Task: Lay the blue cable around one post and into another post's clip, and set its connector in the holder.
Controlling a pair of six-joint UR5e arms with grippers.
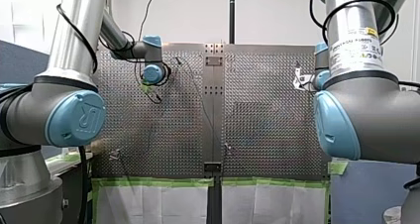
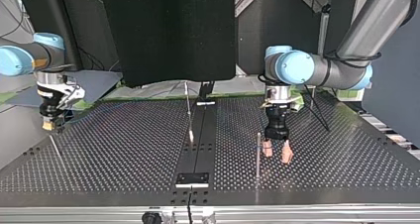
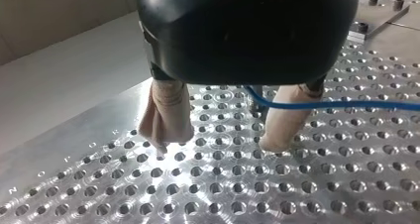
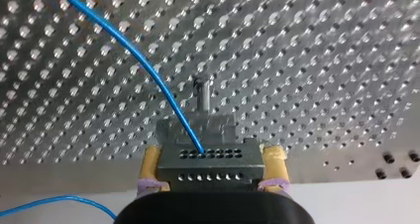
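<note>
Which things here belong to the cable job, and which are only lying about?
For the job: blue cable, connector held by my right gripper, post beside my open left gripper.
Only lying about: green tape and white sheets at the table edge, front view.

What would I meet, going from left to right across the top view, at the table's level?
My right gripper, shut on the connector → thin central post → upright post → my left gripper, open.
</note>
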